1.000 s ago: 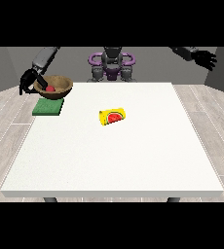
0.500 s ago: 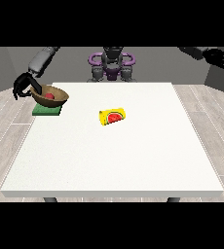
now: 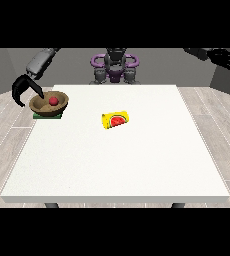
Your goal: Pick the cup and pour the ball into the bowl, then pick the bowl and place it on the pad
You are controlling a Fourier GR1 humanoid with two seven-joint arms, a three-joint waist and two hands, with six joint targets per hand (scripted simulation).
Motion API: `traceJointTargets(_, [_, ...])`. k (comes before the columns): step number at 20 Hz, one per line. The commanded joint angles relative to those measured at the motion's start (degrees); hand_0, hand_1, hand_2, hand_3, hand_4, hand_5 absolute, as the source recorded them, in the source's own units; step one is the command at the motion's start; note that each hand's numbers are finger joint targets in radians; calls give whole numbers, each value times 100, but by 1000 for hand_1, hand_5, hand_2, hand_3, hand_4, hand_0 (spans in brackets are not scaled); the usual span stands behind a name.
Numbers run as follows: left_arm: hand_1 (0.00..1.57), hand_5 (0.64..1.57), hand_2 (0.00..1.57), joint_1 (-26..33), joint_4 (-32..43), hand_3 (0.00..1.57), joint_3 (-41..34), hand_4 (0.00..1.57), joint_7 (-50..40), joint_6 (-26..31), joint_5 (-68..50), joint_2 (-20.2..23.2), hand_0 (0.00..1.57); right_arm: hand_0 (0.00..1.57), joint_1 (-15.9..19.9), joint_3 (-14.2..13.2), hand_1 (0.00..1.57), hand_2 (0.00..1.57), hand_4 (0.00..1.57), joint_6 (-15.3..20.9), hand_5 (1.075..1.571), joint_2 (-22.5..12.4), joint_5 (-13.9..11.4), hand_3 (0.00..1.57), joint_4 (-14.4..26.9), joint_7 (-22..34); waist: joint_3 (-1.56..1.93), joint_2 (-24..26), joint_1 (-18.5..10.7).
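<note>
Just beside the hand at the view's left (image 3: 23, 90), towards the table's middle, we are seeing a round brown wooden-looking bowl (image 3: 49, 105) sitting on a flat green square pad (image 3: 47, 116), only whose edges are showing. A small, smooth red ball (image 3: 53, 101) is lying inside the bowl. That hand is hanging beside the bowl's rim with its black fingers curved downward and spread apart from the thumb, holding nothing; whether a fingertip is touching the rim we cannot tell. Well apart from it, near the middle of the smooth white table (image 3: 137, 165), a yellow cylindrical cup (image 3: 115, 120) with a watermelon-slice print is lying on its side. At the view's right, the other hand (image 3: 222, 56) is hovering high beyond the table's edge, fingers spread, holding nothing.
</note>
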State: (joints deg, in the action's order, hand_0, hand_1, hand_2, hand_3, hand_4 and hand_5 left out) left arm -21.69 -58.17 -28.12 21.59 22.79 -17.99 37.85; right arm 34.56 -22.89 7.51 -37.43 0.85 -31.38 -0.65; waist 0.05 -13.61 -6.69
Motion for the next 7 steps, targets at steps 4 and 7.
traceJointTargets(4, [0, 1559, 0, 96, -993, 0, 1003, 902, -857, -603, 320, -1113, 0, 0, 270, 219, 0, 0, 0, -356, 1356, -203, -136, 0, 167, 524, 1, 963, -5])
traceJointTargets(7, [0, 1559, 0, 410, -402, 0, 996, 902, -935, -791, 528, -1190, 0, 0, 506, 486, 0, 0, 476, -745, 1434, 325, -24, 0, -388, 755, -15, 1936, 407])
